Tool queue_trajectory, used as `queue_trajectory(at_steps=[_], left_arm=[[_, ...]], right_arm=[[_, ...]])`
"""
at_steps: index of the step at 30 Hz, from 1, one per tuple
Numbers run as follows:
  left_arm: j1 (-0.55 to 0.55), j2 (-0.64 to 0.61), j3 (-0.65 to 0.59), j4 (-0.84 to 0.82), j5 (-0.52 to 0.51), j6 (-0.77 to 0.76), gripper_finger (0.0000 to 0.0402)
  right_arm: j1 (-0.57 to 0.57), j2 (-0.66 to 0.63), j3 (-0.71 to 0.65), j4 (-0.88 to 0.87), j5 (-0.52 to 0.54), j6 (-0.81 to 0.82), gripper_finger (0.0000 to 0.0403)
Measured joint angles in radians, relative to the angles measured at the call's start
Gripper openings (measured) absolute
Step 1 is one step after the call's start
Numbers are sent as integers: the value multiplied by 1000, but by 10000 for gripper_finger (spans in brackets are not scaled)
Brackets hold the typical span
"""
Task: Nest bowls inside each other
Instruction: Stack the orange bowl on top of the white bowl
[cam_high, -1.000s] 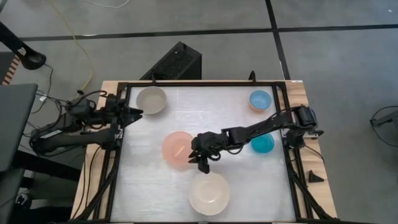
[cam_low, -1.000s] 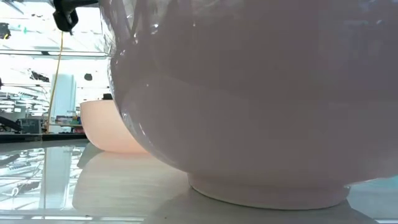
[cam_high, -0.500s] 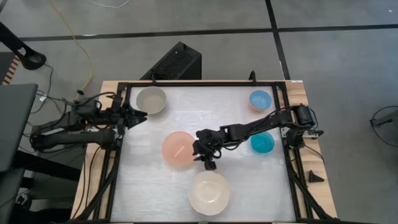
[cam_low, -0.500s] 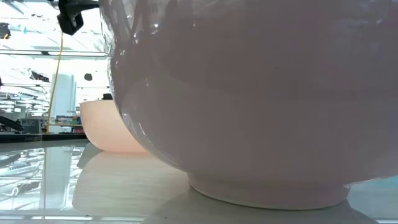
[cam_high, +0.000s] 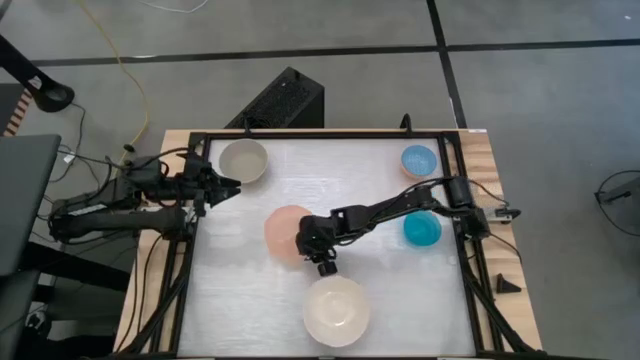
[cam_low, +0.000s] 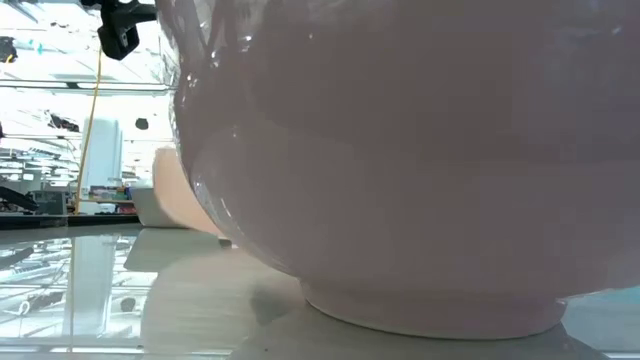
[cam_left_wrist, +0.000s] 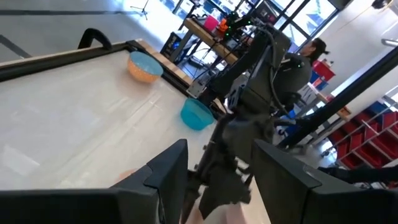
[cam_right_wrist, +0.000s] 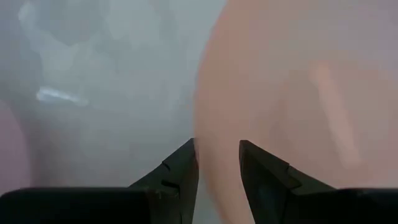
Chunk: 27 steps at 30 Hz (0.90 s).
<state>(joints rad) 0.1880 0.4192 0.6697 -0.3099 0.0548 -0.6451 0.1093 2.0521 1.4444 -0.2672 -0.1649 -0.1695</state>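
The salmon-pink bowl (cam_high: 285, 230) stands mid-table. My right gripper (cam_high: 320, 256) is open at its near-right rim, fingers astride it in the right wrist view (cam_right_wrist: 214, 146). The cream-white bowl (cam_high: 336, 310) stands nearer the front edge and fills the low view (cam_low: 400, 150). The beige-grey bowl (cam_high: 243, 160) sits at the far left, the light blue bowl (cam_high: 419, 160) at the far right, and the teal bowl (cam_high: 423, 230) at the right edge. My left gripper (cam_high: 232, 184) hangs open at the left edge, close to the beige-grey bowl, touching nothing. My right gripper has the pink bowl's near-right rim (cam_right_wrist: 210, 124) between its open fingers, one finger inside the bowl and one outside. The fingers slant down from the table's right. Which finger bears on the wall I cannot tell.
A black frame (cam_high: 300, 135) runs round the white tabletop. A black box (cam_high: 280, 100) stands beyond the far edge. The left wrist view shows a person (cam_left_wrist: 311, 56) in the room beyond the table. Bare table lies between the pink and light blue bowls.
My right gripper has sunk and rolled, coming down over the pink bowl's near-right rim. The pink bowl has shifted a little toward the table's right. My left gripper has crept slightly toward the right.
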Motion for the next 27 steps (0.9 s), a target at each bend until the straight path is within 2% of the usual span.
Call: queue_trajectory(at_steps=[6, 12, 19, 27], left_arm=[[-1, -1, 0, 34, -11, -1, 164], [-2, -1, 0, 35, -10, -2, 164], [-3, -1, 0, 35, -10, 0, 164], [-3, -1, 0, 31, 18, 6, 164]], right_arm=[[0, 82, 172, -109, 42, -23, 113], [-9, 110, 257, -229, 66, -15, 28], [-48, 39, 254, -267, 51, 82, 29], [-73, -134, 202, -288, 33, 187, 29]])
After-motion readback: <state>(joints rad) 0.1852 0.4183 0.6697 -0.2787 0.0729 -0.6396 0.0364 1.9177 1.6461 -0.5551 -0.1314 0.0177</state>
